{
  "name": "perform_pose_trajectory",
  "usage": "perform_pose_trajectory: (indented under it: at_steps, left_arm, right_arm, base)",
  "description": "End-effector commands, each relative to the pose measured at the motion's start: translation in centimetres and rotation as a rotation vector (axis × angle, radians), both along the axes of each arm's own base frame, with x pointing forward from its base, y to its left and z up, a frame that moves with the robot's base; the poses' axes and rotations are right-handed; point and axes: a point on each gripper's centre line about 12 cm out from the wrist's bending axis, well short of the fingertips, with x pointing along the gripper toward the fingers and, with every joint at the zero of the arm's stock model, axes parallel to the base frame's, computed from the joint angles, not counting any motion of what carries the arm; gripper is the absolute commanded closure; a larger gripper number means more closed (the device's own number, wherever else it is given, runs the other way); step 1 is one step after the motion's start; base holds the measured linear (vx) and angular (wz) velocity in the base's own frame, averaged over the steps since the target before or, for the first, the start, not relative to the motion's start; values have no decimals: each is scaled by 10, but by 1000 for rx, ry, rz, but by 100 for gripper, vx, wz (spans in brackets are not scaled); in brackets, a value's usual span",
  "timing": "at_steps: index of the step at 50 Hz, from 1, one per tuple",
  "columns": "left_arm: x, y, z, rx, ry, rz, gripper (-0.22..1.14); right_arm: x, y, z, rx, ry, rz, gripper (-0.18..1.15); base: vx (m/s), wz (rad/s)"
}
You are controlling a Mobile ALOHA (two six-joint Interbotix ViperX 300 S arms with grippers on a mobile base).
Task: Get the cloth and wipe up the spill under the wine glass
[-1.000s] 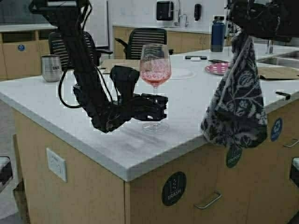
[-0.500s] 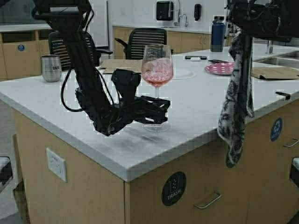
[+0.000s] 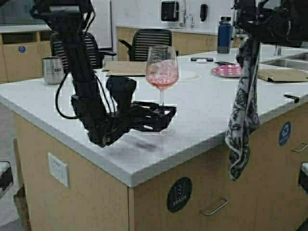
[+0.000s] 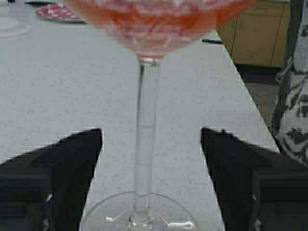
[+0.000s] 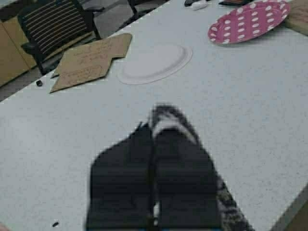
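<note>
Near the front corner of the white counter point(image 3: 202, 120), the wine glass point(image 3: 161, 72) is standing upright with pinkish-red liquid in its bowl. Since 1 second ago, the left gripper point(image 3: 163, 117) has been opening to let go of the stem and starting to draw back, so its 2 open jaws are now flanking the stem just above the round foot. The left wrist view is showing the stem centred between the black fingers point(image 4: 72, 159), with a gap on either side, so nothing is being gripped any more. Over the same second, the cloth point(image 3: 243, 110) has been swinging and narrowing from a broad drape into a slim hanging strip. The right gripper point(image 5: 153, 168) is pinching it with closed jaws, high over the counter's right edge, well apart from the glass. This likely means the left gripper is about to move away from the glass, leaving it standing on the counter.
</note>
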Motion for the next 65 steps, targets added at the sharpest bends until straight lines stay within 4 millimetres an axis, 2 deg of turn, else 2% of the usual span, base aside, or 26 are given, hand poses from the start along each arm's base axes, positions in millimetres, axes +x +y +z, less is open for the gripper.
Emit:
perform_pose_trajectory:
  at_steps: [1,11,16,22,29,35,47,65]
  left_arm:
    - [-8,14,31,-45,-53,41,-4]
    - [-45,35,38,-54,-28,50,-4]
    - [-62,45,49,-38,3,53,-4]
    - [-79,56,71,-43,20,69,-4]
    - [-94,69,108,-54,4,110,-4]
    - [-100,75,135,-44,11,136,-4]
    - [-100,77,198,-41,-4,146,-4]
    - [-96,78,305,-10,0,177,-4]
  right_arm:
    - [-4,0,4,5,-20,1,91]
    - [-18,0,-1,0,-2,10,91]
    - [-26,6,5,-2,-11,33,91]
    - [-32,9,20,-3,-4,53,91]
    - [-34,14,45,-17,41,86,91]
    - [-37,26,68,-50,46,144,91]
    - [-45,38,108,-70,23,196,91]
    - [-58,36,174,-101,-45,209,91]
  base:
    - [0,0]
    - [0,0]
    - [0,0]
    - [0,0]
    - [0,0]
    - [0,0]
    - [0,0]
    - [0,0]
